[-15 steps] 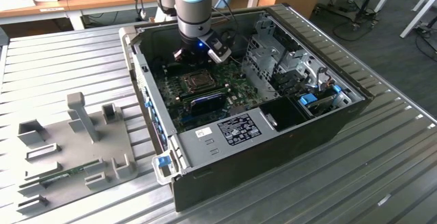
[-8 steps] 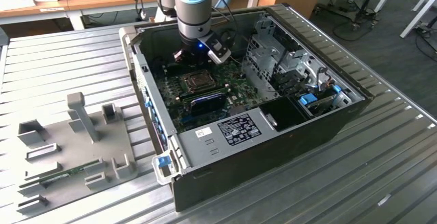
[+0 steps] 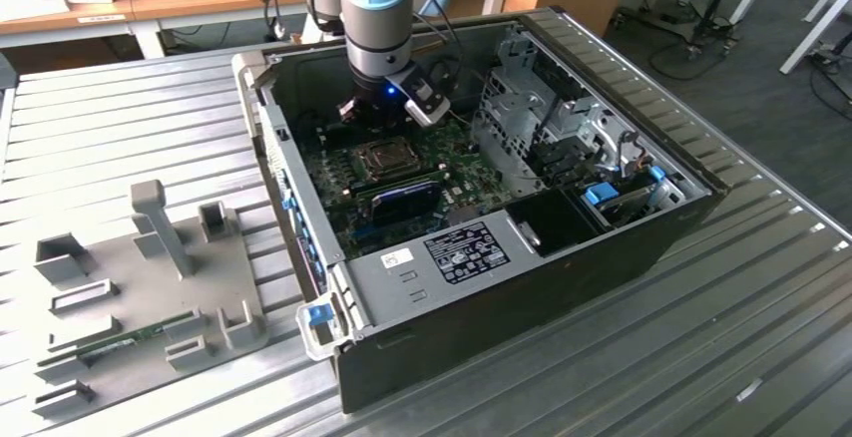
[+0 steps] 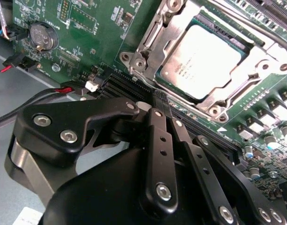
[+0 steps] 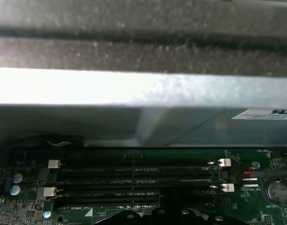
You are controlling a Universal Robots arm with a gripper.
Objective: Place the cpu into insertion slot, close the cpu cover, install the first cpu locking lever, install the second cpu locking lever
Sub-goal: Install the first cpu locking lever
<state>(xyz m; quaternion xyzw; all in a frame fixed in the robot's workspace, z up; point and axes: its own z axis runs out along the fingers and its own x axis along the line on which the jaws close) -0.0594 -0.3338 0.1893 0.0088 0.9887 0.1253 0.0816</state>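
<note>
Currently the gripper (image 4: 160,101) is hanging inside the open computer case (image 3: 626,257), with its fingers pressed together and gripping nothing. In the second wrist view its tips are sitting over the black memory slots (image 4: 127,84), right beside the socket. Just past them the cpu (image 4: 199,58) is lying flat in the socket, grey top facing up. The cpu cover (image 4: 148,42) is lying down around it, its window framing the chip. Farther along the motherboard (image 4: 87,28) a coin cell (image 4: 42,36) is sitting in its holder, with red-and-black wires (image 4: 63,89) running nearby. In the exterior view the case is lying on its side on a slatted metal table (image 3: 134,108). A grey fixture plate (image 3: 147,287) is resting beside it on the exterior view's left.
</note>
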